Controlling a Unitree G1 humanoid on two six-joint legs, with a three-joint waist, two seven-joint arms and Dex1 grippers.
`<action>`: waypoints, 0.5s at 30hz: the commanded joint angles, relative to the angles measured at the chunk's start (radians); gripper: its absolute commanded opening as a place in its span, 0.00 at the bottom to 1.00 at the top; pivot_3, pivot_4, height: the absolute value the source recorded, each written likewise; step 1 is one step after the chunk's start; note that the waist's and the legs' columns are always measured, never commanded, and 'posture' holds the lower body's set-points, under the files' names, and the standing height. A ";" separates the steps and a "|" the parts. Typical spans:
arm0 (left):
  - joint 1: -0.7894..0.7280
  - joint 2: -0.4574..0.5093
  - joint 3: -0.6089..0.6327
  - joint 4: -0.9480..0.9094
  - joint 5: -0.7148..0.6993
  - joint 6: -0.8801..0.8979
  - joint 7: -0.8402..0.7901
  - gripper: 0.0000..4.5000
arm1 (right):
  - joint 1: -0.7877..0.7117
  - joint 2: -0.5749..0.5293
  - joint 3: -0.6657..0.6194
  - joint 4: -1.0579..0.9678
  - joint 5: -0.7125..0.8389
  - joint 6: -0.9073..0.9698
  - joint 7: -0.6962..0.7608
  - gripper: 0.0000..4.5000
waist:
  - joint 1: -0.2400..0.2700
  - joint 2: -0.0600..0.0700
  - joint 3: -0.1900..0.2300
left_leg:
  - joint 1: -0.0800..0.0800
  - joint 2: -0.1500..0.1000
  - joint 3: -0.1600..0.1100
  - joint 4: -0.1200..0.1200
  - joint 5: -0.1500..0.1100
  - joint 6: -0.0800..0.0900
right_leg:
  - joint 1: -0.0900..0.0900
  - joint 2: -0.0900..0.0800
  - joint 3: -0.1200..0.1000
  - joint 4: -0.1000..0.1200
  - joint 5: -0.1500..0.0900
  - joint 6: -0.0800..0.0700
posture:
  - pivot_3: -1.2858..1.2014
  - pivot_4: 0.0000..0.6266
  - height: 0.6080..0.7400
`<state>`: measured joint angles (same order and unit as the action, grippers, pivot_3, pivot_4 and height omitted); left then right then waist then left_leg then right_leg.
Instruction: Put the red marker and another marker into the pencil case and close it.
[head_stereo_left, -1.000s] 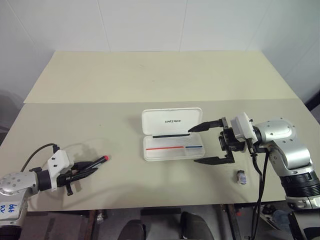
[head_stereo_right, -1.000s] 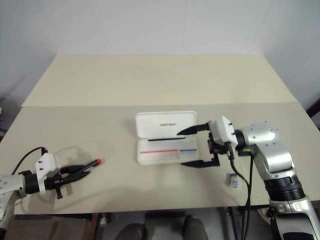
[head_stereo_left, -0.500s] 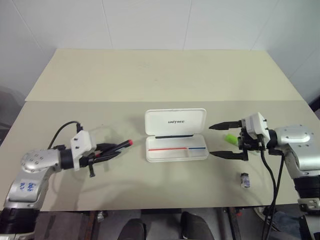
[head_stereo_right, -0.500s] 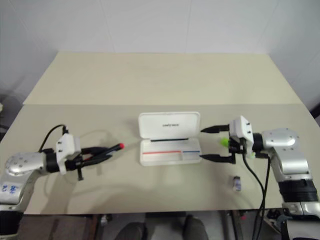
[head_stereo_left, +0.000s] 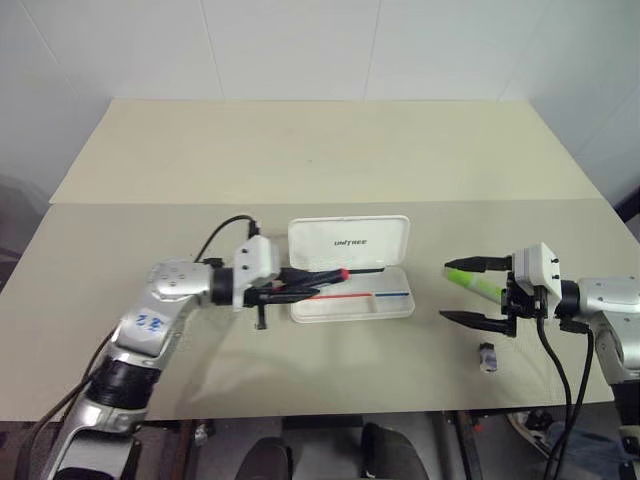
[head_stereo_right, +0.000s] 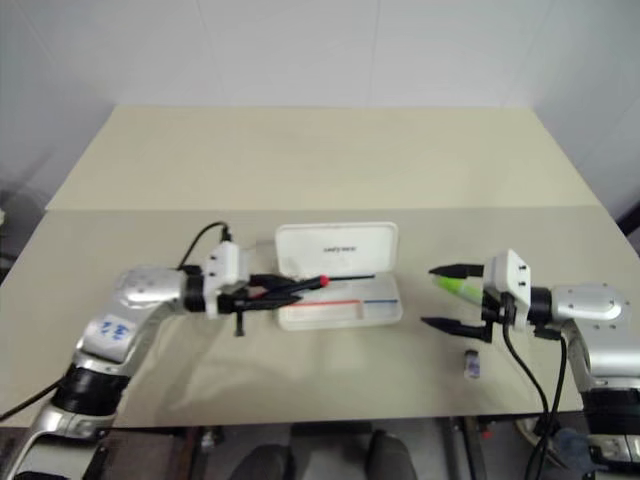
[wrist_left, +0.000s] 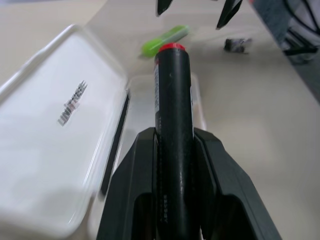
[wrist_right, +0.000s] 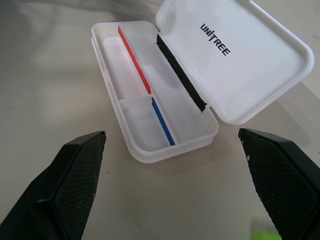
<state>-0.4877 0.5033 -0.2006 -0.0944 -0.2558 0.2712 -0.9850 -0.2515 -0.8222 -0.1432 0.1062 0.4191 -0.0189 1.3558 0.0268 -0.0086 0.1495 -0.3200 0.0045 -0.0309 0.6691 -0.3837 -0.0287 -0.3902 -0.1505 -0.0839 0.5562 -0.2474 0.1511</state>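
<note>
Nearest to us, a small grey stub lies on the worktop, just in front of the right tool. That tool hangs released, its 2 fingers spread wide and level above the worktop. The green marker lies between those fingers, close under the upper one; we cannot tell whether it touches either.

Farther in, the left tool is clenched on the red marker, gripping the black barrel near its middle. The red cap juts past the fingertips over the left end of the pencil case. The case sits open at the middle of the worktop, its lid tipped back and the tray bare apart from its thin red-and-blue stripe and a black strip along the hinge side.

We judge both markers light, stiff and smooth, so a mid-barrel hold suits them, since a round barrel could roll or twist in a loose grip. The case looks like thin hard plastic that may slide when pushed; its lid is best pressed near the free edge.
</note>
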 joint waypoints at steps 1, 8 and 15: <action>-0.051 -0.037 -0.021 0.026 0.046 -0.002 0.051 0.14 | 0.016 -0.011 -0.047 -0.072 0.029 0.017 -0.036 1.00 | -0.001 0.000 0.000 | 0.000 0.000 0.000 0.000 0.000 0.000 | 0.000 0.000 0.000 -0.001 0.001 0.001 | 0.52 0.24 1.00; -0.120 -0.093 -0.063 0.117 0.096 -0.059 0.046 0.14 | 0.007 0.032 -0.047 -0.251 0.111 0.152 -0.151 1.00 | -0.001 -0.001 0.000 | 0.000 0.000 0.000 0.000 0.000 0.000 | 0.000 0.000 0.000 -0.002 0.001 0.001 | 0.52 0.24 1.00; -0.125 -0.117 -0.089 0.175 0.126 -0.075 0.028 0.14 | 0.037 0.041 -0.057 -0.316 0.127 0.178 -0.193 1.00 | 0.004 -0.001 0.000 | -0.001 0.000 0.000 0.000 0.000 0.000 | 0.000 0.000 -0.001 -0.003 0.001 0.001 | 0.52 0.24 1.00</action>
<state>-0.5912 0.3933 -0.2793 0.0786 -0.1429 0.2216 -0.9539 -0.2193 -0.7816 -0.1642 -0.1693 0.5214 0.1570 1.1736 0.0310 -0.0098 0.1500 -0.3210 0.0043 -0.0306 0.6693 -0.3838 -0.0285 -0.3902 -0.1507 -0.0846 0.5534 -0.2458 0.1524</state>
